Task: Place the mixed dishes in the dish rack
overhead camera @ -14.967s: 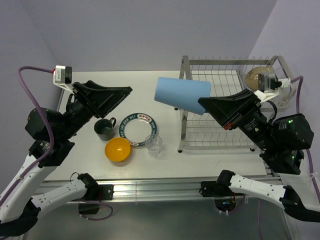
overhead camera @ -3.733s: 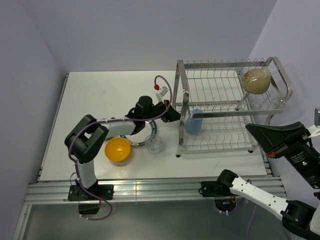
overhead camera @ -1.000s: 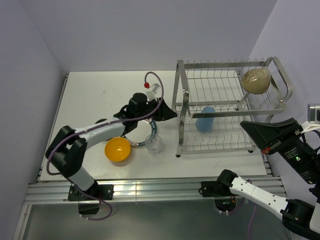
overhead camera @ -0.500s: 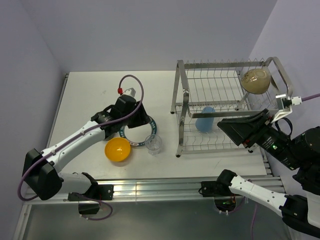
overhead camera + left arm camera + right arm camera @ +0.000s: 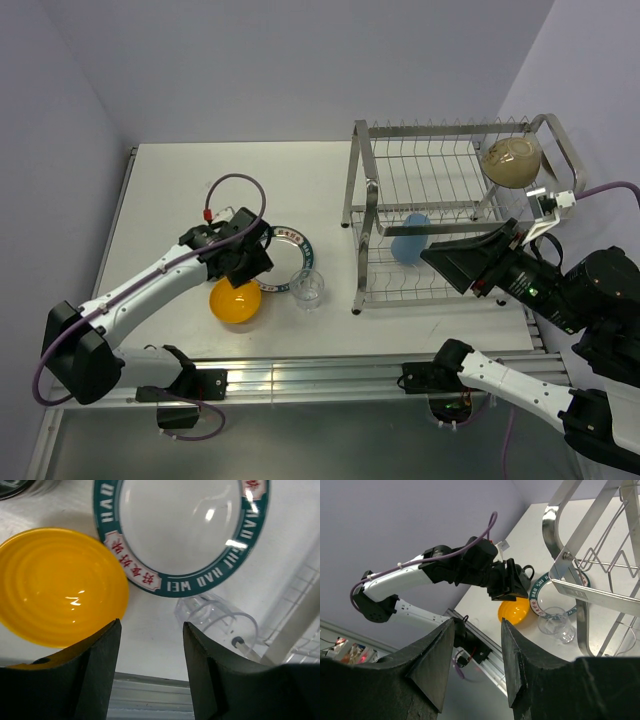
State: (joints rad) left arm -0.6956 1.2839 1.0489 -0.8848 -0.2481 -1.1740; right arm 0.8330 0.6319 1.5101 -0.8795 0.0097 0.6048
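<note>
While the beige bowl (image 5: 512,160) and light blue tumbler (image 5: 410,238) are seen racked in the dish rack (image 5: 357,200) at right of frame, the small orange bowl (image 5: 234,303), white plate with teal lettered rim (image 5: 290,240) and clear glass (image 5: 307,288) are left on the desk (image 5: 180,190) at lower centre. The left pincer (image 5: 150,630) and right pincer (image 5: 477,625) are held part open and empty.

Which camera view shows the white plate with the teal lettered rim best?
The left wrist view: the white plate is close, its rim lettering readable. Top external shows it small, partly hidden by the left gripper. Right wrist shows most of it, partly behind the dish rack.
</note>
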